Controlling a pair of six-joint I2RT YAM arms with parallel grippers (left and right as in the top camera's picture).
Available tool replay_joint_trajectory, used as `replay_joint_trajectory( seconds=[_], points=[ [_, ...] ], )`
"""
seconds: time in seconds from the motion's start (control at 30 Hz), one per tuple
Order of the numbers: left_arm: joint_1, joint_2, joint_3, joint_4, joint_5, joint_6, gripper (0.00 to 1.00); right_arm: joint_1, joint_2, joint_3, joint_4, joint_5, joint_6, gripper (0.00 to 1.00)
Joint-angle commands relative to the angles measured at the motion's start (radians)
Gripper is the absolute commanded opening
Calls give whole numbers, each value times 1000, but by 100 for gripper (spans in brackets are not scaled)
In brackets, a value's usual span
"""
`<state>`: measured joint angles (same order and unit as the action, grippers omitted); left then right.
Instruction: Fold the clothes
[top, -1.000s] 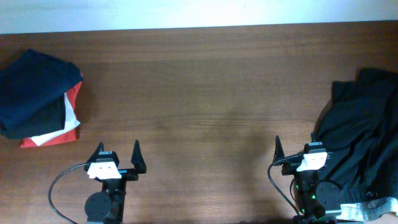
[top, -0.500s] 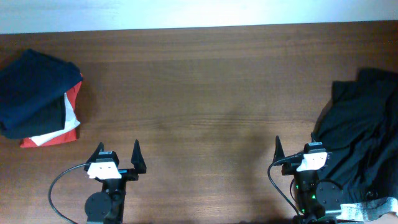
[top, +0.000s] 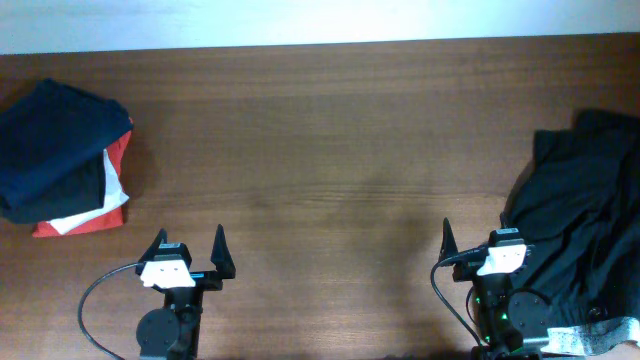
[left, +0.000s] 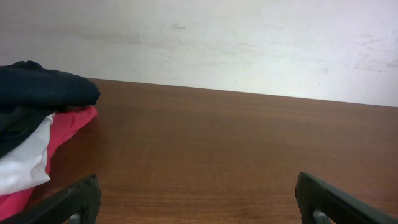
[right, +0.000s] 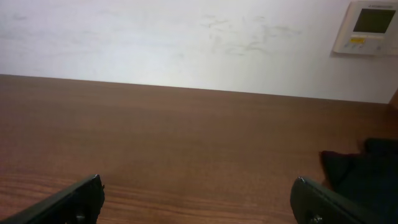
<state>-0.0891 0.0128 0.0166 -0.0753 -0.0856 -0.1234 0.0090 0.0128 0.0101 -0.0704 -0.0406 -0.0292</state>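
Observation:
A heap of crumpled black clothes (top: 585, 225) lies at the table's right edge; its edge shows in the right wrist view (right: 367, 171). A folded stack (top: 62, 160), navy on top with black, white and red beneath, sits at the far left and shows in the left wrist view (left: 37, 134). My left gripper (top: 187, 250) is open and empty near the front edge, right of the stack. My right gripper (top: 478, 240) is open and empty, just left of the black heap; its right finger is hard to make out against the dark cloth.
The brown wooden table (top: 330, 150) spans the view, with a white wall behind it (left: 217, 37). A wall thermostat (right: 372, 25) hangs at the upper right. Cables (top: 95, 300) run beside both arm bases at the front edge.

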Motion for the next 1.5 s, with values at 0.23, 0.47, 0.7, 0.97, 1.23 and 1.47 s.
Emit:
replay_joint_trajectory(
  seconds=[0.23,0.47,0.7,0.97,1.23,1.47],
  points=[
    [5,261,251,-129,11,16,99,-3,215,305,-250,8,124,99],
    [5,702,652,-409,39,16,99,-3,840,845,-727,-50,124,99],
    [5,756,678,-412,124,16,99,-5,1267,844,-961,319,671,99],
    [5,756,677,-413,124,16,95,-219,1403,723,-891,385,739,100],
    [5,756,677,-412,124,16,62,-188,1403,628,-628,-458,156,4],
    [5,847,677,-334,161,16,70,399,1403,630,230,-544,566,5]
  ],
)
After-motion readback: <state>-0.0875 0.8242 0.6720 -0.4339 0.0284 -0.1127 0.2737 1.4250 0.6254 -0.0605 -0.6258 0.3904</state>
